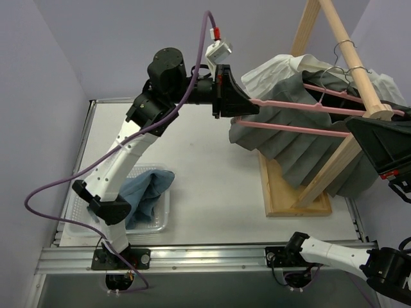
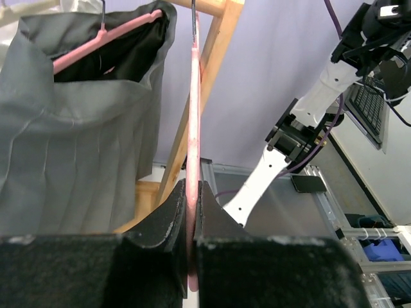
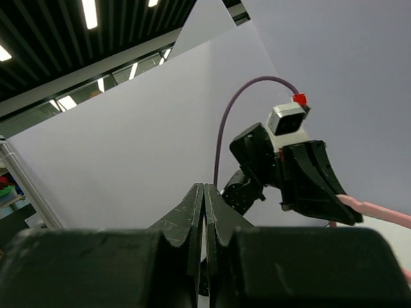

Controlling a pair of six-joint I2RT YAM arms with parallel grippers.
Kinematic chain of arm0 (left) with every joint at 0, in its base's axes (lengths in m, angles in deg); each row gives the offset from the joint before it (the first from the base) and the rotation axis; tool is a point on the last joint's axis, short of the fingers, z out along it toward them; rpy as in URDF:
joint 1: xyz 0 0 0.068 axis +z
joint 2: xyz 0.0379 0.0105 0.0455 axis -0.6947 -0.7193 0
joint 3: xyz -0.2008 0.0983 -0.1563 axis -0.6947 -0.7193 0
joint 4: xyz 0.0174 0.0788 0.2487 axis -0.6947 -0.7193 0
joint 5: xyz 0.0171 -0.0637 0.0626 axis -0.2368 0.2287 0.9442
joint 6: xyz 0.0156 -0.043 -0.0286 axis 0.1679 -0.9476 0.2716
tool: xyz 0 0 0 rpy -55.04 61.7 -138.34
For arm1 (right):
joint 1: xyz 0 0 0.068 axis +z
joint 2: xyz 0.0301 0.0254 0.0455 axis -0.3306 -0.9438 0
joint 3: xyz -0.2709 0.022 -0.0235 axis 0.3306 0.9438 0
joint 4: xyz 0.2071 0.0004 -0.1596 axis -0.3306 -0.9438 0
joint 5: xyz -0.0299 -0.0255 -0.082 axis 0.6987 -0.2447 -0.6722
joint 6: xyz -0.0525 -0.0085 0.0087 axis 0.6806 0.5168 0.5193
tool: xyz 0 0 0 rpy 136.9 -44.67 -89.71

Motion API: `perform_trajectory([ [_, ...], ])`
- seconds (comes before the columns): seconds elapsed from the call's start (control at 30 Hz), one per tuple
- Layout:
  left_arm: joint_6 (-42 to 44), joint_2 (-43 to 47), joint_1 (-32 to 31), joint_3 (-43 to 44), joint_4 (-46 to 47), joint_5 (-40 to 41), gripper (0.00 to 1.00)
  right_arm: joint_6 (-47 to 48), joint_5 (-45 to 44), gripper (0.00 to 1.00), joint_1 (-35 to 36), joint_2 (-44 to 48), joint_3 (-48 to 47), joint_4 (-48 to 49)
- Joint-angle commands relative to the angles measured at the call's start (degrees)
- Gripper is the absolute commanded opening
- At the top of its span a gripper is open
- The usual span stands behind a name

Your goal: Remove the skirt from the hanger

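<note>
- Grey pleated skirt [image 1: 289,144] hangs at the right of the top view, draped from pink bars up on the rack. The skirt to be removed is already off, so I judge the main work is done.
- Pink hanger [image 1: 302,105] crosses the skirt. A second pink arm shows at upper left of the left wrist view, and that one carries the cloth.
- Left gripper [image 2: 191,187] is clamped on the hanger's end, the pink edge pinched between its fingers, so a hold is made.
- Right gripper [image 3: 204,191] sits at the right edge of the top view beside the skirt. Its fingers are pressed together with nothing seen between them.
- Wooden rack [image 1: 302,200] also bears a white garment [image 1: 276,67].
- Blue cloth [image 1: 151,189] lies in a clear bin [image 1: 162,224] at lower left.
</note>
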Motion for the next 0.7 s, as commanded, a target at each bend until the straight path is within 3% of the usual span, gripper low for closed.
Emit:
perform_trajectory([
  [0.0, 1.04, -4.13, -1.95, 8.90, -1.34, 1.06, 0.02, -0.75, 0.40, 0.00, 0.41, 0.35, -0.50, 8.38],
  [0.23, -4.06, -16.16, -6.26, 20.68, 3.24, 0.88, 0.02, -1.19, 0.32, 0.00, 0.50, -0.70, -2.52, 8.04],
  [0.6, -4.59, -19.26, -9.16, 19.38, 5.61, 1.76, 0.02, -0.66, -1.26, 0.00, 0.85, 1.14, -2.52, 6.71],
  [0.67, -3.89, -18.56, -9.16, 18.68, 4.74, 2.20, 0.11, -0.66, -1.96, 0.00, 0.94, 1.49, -2.08, 6.36],
])
